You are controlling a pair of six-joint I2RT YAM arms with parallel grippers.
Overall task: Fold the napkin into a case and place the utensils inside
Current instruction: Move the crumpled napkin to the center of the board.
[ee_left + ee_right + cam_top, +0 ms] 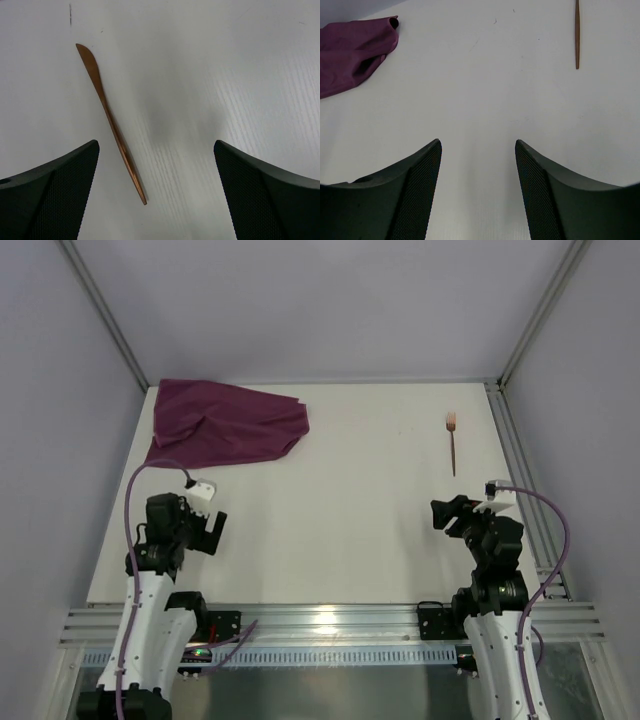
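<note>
A: Left tool [155, 145]?
B: Spread wide, gripping nothing, over the near left of the table [340, 510]. A thin copper knife [111, 122] lies flat below it.
A: Right tool [478, 142]?
B: Spread too, nothing between, over the table's near right.
A: The room?
B: White table, pale lilac walls [330, 300], metal frame posts [105, 315]. The napkin [228, 428] lies bunched at the table's far left corner, and the fork [452, 445] lies near its far right edge.

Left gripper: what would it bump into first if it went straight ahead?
Likely the white table, with the left gripper straddling the copper knife lying there; depth is hard to judge.
</note>
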